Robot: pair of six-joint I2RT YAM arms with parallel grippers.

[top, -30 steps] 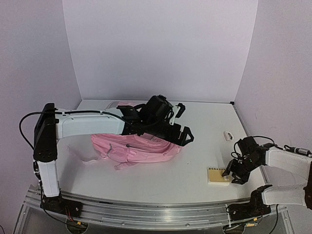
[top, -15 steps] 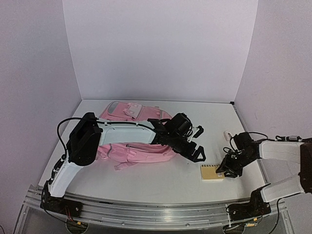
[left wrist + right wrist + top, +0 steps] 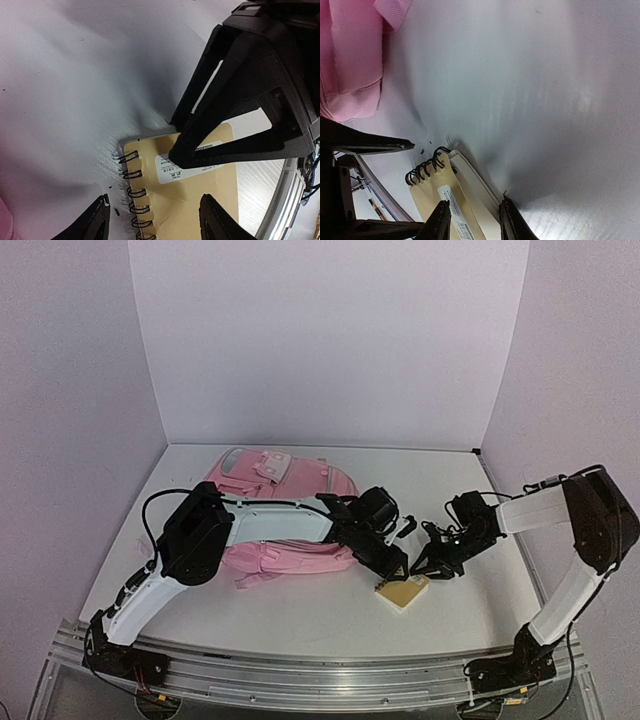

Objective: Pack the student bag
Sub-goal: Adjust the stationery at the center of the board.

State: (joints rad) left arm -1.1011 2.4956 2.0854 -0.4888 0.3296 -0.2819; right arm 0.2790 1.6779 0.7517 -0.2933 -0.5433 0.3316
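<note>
The student bag (image 3: 300,480) is laid flat on the table (image 3: 300,625), left of centre, and the left arm is extended across it. A spiral notebook (image 3: 404,593) is located just right of the bag and apart from it; whether it is fully rested on the table cannot be determined. The left gripper (image 3: 155,225) is positioned over the notebook's spiral binding with its fingers spread wide. The right gripper (image 3: 474,225) is opening around another edge of the notebook, with cover and pages between its fingers.
</note>
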